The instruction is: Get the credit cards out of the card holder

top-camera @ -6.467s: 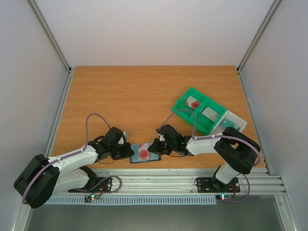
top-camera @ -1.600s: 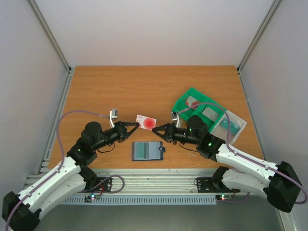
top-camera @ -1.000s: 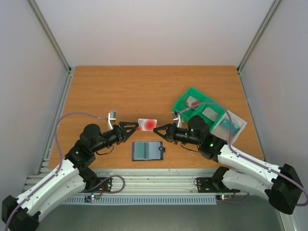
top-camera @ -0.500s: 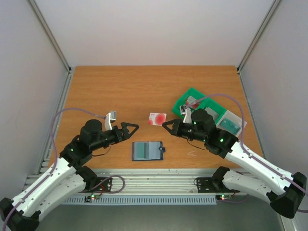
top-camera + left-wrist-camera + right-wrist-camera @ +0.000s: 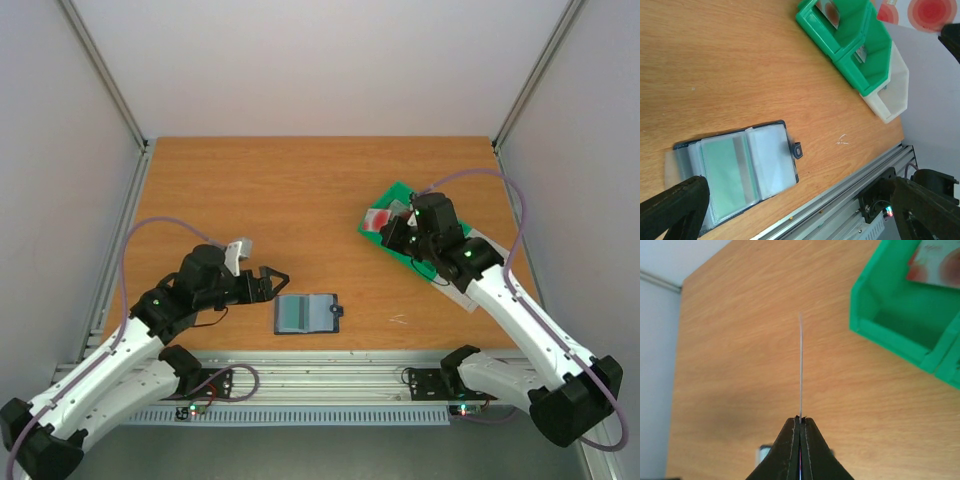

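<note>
Your right gripper [image 5: 800,422] pinches a credit card [image 5: 800,365] by the left corner of the green tray [image 5: 830,47]; another card [image 5: 935,267] lies inside. Your left gripper [image 5: 270,283] gapes empty, just left of the open card holder [image 5: 307,313].

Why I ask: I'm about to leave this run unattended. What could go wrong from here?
1. The right fingers pinch the credit card by one narrow edge only; it may twist or slip out short of the green tray.
2. A red-blotched card lies in that tray; the new one may catch on it or on the wall.
3. The card holder lies loose near the front edge of the table, left fingers open near it; tugging its teal card could drag it off.
</note>
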